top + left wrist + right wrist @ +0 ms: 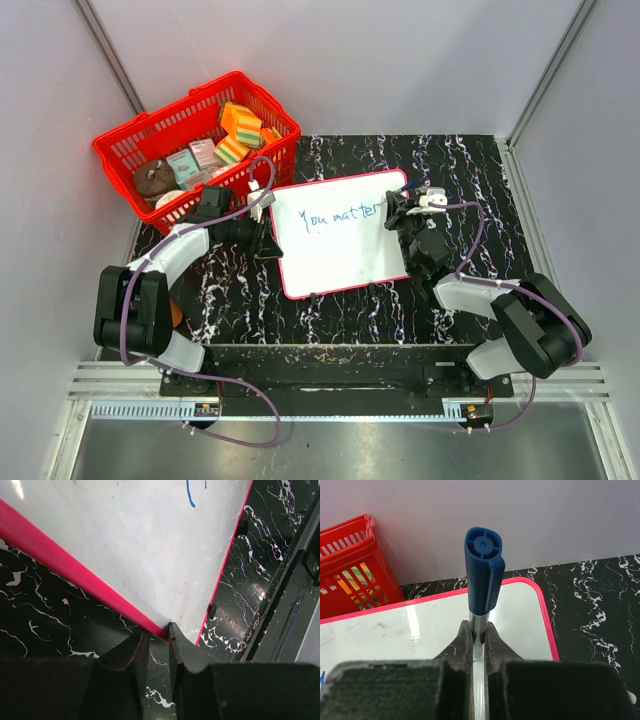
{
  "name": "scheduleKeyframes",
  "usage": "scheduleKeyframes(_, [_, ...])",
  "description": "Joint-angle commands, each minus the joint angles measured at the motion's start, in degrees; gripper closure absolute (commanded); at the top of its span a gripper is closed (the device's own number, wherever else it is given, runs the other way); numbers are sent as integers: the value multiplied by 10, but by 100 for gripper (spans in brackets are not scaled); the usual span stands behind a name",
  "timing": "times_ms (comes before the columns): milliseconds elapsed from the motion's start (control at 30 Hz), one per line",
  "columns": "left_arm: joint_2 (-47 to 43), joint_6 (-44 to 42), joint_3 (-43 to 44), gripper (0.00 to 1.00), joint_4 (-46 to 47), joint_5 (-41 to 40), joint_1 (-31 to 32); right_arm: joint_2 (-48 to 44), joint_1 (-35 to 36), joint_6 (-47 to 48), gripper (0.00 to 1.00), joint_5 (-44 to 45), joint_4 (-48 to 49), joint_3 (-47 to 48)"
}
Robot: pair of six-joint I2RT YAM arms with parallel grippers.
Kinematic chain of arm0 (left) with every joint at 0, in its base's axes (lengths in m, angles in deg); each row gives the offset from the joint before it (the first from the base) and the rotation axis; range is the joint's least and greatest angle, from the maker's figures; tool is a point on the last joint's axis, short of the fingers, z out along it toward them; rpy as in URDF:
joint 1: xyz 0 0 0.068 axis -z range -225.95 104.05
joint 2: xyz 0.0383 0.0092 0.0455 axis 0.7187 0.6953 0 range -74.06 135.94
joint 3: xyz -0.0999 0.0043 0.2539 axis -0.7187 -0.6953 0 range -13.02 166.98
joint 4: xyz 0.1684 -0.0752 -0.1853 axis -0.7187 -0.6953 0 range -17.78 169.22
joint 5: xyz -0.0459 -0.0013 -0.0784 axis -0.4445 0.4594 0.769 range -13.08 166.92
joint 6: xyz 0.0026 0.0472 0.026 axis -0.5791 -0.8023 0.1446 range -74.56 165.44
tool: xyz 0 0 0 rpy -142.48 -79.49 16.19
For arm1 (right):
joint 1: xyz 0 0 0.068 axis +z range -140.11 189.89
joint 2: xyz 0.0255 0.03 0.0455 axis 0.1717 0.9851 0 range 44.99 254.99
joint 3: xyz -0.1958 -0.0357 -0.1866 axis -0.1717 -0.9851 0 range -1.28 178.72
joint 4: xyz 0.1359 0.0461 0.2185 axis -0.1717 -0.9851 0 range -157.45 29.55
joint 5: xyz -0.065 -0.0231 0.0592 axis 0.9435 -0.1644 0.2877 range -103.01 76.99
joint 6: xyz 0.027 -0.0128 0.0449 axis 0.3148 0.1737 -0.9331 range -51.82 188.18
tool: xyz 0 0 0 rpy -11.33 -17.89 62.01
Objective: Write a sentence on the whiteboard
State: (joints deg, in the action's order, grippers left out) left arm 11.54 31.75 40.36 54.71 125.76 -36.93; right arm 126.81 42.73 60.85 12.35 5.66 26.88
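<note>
Sentence point(338, 213) part-written on whiteboard point(340, 262). Left claw point(157, 636) narrow, pinching its red frame; right claw point(478, 630) clamped on blue marker point(484, 565). Next: tip down to bare white below.

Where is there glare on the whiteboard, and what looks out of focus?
Top external: even light, whiteboard sharp, blue writing readable. Left wrist: bright patch on the board at the picture's top left, the left gripper's fingers dark and soft. Right wrist: a glare streak on the board beside the marker, whose cap is sharp; the right gripper's fingers blurred.
</note>
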Motion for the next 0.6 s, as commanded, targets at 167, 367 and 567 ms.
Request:
scheduleKeyframes(167, [-22,-29,6,100,27,-5,3,-13,-5,-6,100,14,10,-15])
scheduleKeyframes(367, [-24,-28,5,100,27,-8,3,-39,-5,-1,100,-1,16,-16])
scheduleKeyframes(567, [-22,-28,5,100,27,-6,3,-100,-5,-8,100,-28,13,-39])
